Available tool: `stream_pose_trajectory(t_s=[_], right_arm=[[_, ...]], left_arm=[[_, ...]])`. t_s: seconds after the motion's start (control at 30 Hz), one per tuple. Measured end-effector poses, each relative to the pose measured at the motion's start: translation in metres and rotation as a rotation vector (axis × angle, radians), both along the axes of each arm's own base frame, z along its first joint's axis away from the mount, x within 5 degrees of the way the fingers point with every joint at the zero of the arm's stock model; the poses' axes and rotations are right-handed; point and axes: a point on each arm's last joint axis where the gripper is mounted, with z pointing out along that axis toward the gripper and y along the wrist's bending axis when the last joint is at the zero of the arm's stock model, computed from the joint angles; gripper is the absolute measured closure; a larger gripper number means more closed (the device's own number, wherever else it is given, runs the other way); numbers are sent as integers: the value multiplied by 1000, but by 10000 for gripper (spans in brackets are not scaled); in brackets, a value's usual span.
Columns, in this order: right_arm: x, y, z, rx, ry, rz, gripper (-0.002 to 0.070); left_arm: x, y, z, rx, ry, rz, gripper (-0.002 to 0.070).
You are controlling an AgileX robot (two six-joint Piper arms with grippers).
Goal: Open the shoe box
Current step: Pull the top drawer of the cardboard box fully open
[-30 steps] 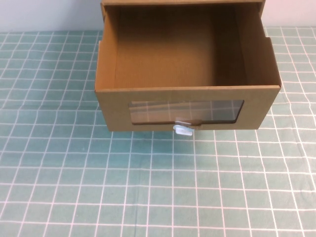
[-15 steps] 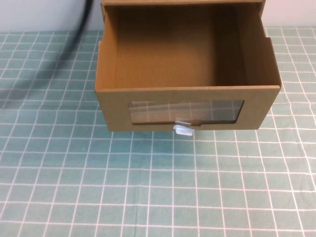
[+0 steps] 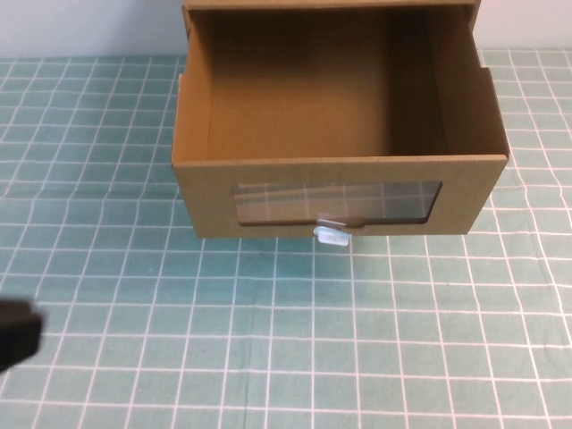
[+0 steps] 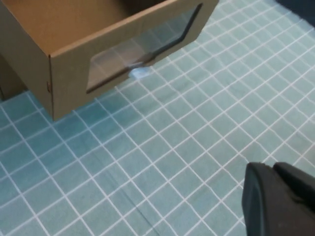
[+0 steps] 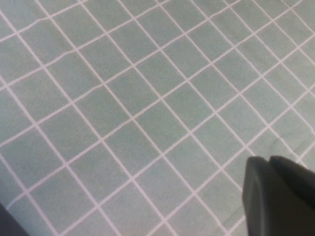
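Entry, task: open the shoe box.

1. Shoe box [image 3: 340, 192]: you will find it at the middle of the tabletop's far edge, standing flat on the green gridded mat [image 3: 268, 340]. Its brown cardboard tray is drawn out toward the near edge with the top open, so the high view looks straight down onto the tray floor. The outer sleeve shows only as a strip at the far edge.

2. Front wall of the tray: it faces the near edge. It carries a wide clear window [image 3: 338, 202] through which the mat's white lines show. A small pale pull tab [image 3: 331, 235] sticks out from the lower edge of that window, at about the middle of the wall, and lies over the mat.

3. Left gripper [image 4: 270, 169]: note that it hangs over bare mat near the tabletop's near left corner, well apart from the box. Its fingers are pressed together with nothing between them. In the high view only a dark, blurred piece of the left arm [image 3: 16, 335] shows at that corner. From the left wrist view you see the box's window wall and one side wall across a stretch of mat.

4. Right gripper [image 5: 269, 161]: you see it only in its own wrist view, above bare gridded mat. Its fingers are clenched on nothing. The high view does not show it, so you cannot place it against the tabletop's edges.
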Motion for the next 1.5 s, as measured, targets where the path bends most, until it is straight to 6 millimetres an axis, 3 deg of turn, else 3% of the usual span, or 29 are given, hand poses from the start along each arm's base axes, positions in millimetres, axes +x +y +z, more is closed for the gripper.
stream_pose_trajectory(t_s=[0.13,0.37,0.57,0.7,0.8,0.87,1.23,1.5], right_arm=[[-1,1,0,6,12,3,689],[-1,1,0,6,14,4,689],[-1,1,-1,6,16,4,689],[-1,1,-1,6,16,4,689],[-1,1,-1,5,16,4,689],[-1,1,-1,5,16,4,689],[-1,1,-1,5,16,4,689],[-1,1,-1,5,16,4,689]], left_arm=[[-31,12,0,2,-106,22,680],[-52,26,0,34,-222,84,680],[-34,34,4,62,-369,218,680],[1,33,-6,43,-502,321,680],[24,30,-32,3,-561,380,680],[30,30,-51,-13,-583,407,680],[10,42,-176,-21,-508,517,680],[7,46,-248,18,-427,571,680]])
